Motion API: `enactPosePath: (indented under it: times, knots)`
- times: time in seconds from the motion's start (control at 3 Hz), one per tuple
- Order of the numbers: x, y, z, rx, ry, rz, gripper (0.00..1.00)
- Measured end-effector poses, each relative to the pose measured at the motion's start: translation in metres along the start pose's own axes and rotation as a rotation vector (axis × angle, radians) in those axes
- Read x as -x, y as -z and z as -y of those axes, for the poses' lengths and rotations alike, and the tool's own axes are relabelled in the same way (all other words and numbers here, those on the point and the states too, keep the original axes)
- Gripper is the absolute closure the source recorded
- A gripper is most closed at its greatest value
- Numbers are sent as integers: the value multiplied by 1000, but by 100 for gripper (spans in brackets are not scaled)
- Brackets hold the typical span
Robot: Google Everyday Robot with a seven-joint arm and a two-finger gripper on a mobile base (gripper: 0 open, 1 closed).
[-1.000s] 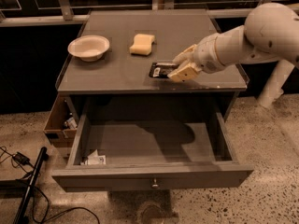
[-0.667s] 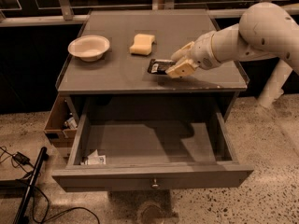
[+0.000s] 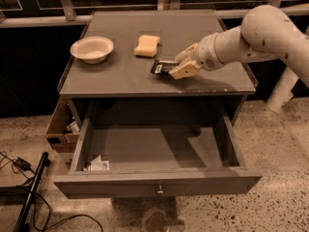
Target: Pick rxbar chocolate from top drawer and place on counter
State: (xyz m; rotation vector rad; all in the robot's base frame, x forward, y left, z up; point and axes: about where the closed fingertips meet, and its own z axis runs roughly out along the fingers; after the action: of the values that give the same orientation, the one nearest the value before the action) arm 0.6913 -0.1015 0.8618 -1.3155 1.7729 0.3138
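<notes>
Grey wood comes first: the front of the top drawer, with a small round knob in the middle. The drawer is pulled all the way out. Its floor is mostly bare, with a few little white paper packets in the near left corner. On the speckled floor to the left lie a black pole and some thin cables. A brown cardboard box sits low down beside the left wall of the drawer, with small things inside (too dim to name).

Above the drawer is the grey table. The rxbar chocolate, black with white marks, is over the table top, right of the middle. It is not in the drawer. The gripper is at the right end of the bar, and its tan fingers are clamped on that end. I cannot tell if the bar is touching the table or is just above it. A fat white arm reaches in from the right side to the gripper.

A bit farther back, near the bar, lies a yellow sponge. A white bowl stands well to the left of it. Behind the table is a dark window with metal bars.
</notes>
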Motion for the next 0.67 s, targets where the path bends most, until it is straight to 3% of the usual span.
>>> enactPosePath:
  times: [0.67]
  knots:
    - [-8,-9,1,11,-23,-4,100]
